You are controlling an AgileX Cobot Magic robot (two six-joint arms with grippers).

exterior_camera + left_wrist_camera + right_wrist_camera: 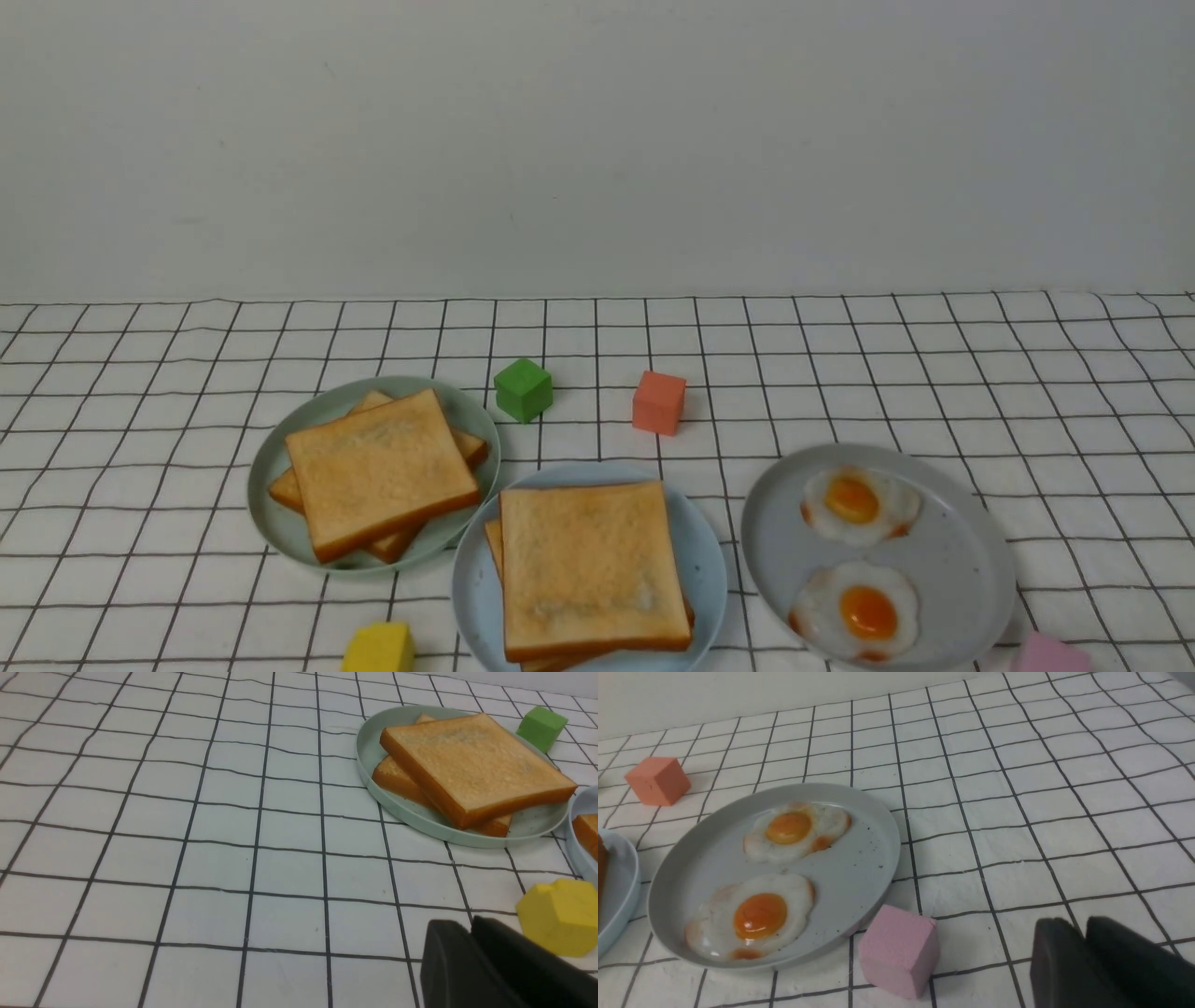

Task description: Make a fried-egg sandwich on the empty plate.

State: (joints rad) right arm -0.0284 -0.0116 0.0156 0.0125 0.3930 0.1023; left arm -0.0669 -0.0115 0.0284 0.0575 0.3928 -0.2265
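The pale blue plate [471, 597] sits front centre and bears a stack of two toast slices [586, 560]; I see no egg between them. Two fried eggs [854, 504] [864, 611] lie on the grey plate [962, 551] to its right. Two more toast slices [378, 471] lie on the pale green plate [263, 457] to its left. Neither gripper shows in the front view. My left gripper [469, 924] is shut and empty above the cloth beside a yellow block [558, 917]. My right gripper [1083, 924] is part open and empty, right of a pink cube [899, 949].
A green cube [523, 389] and an orange cube [658, 402] stand behind the plates. The yellow block [378, 649] and the pink cube [1050, 653] sit at the front edge. A white checked cloth covers the table; a plain wall stands behind.
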